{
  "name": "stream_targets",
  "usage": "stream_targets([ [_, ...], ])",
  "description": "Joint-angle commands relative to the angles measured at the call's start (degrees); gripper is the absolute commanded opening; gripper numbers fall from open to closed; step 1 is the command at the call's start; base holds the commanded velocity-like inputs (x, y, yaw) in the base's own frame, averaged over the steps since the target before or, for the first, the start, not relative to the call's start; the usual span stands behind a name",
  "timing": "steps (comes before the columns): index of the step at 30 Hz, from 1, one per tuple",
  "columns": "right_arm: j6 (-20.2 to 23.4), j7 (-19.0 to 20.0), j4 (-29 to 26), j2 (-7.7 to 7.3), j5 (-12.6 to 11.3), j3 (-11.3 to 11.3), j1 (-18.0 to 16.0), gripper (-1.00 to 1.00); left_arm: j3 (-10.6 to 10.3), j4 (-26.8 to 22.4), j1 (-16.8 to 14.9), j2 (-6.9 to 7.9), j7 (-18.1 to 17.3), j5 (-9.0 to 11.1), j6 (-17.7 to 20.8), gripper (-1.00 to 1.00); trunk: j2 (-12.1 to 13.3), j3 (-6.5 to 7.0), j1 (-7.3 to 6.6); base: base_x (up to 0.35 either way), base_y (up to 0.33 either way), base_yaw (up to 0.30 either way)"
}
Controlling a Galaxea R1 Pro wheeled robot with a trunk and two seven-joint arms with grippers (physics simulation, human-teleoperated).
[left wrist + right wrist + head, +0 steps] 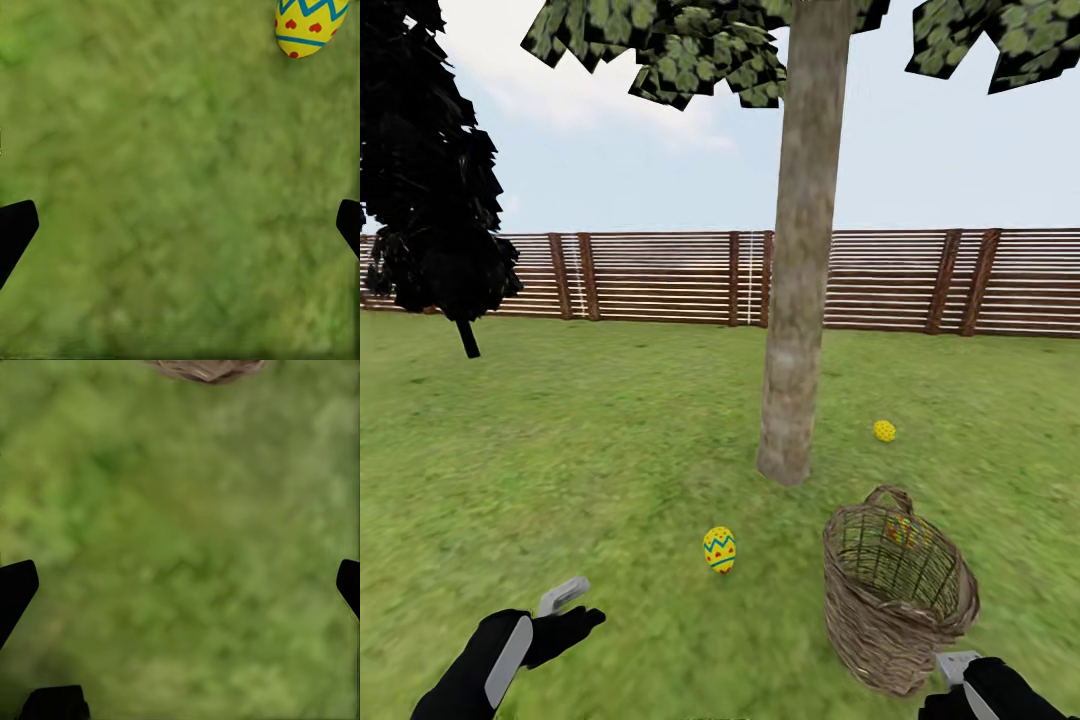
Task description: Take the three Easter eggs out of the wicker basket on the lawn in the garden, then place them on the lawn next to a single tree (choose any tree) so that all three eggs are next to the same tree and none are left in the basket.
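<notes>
One yellow Easter egg (pixel 720 549) with zigzag bands stands on the lawn (pixel 590 470) in front of the pale trunk of the tree (pixel 792 350). A second egg (pixel 884 431) lies on the grass to the right of the trunk. The wicker basket (pixel 895 595) leans on the grass at the lower right, and a third egg (pixel 905 531) shows faintly through its weave. My left gripper (pixel 575 608) hovers open above bare grass, left of the front egg (pixel 309 26). My right gripper (pixel 958 668) is open just beside the basket's near side (pixel 206 369).
A thin-trunked black-leaved tree (pixel 430 180) stands at the far left. A brown slatted fence (pixel 660 280) closes off the back of the lawn. Open grass stretches to the left and between the arms.
</notes>
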Motion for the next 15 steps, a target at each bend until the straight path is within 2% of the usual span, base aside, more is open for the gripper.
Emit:
stream_targets([
  [1,0.16,0.26,-0.06,0.08,0.33,0.2,-0.03,1.0,0.22,-0.08,-0.04,-0.04,-0.27,-0.16,0.36,1.0,0.38,0.12,-0.25,-0.124,-0.31,0.287],
  [6,0.17,0.28,-0.06,0.3,0.26,0.17,-0.03,1.0,0.16,-0.06,-0.04,-0.12,-0.27,-0.22,0.35,1.0,2.39,1.02,-1.35,-0.124,-0.31,0.249],
  [15,0.22,0.34,-0.06,0.31,0.19,0.18,-0.03,1.0,0.14,-0.06,-0.04,-0.22,-0.27,-0.24,0.36,1.0,6.0,2.63,-3.32,-0.118,-0.31,0.03],
])
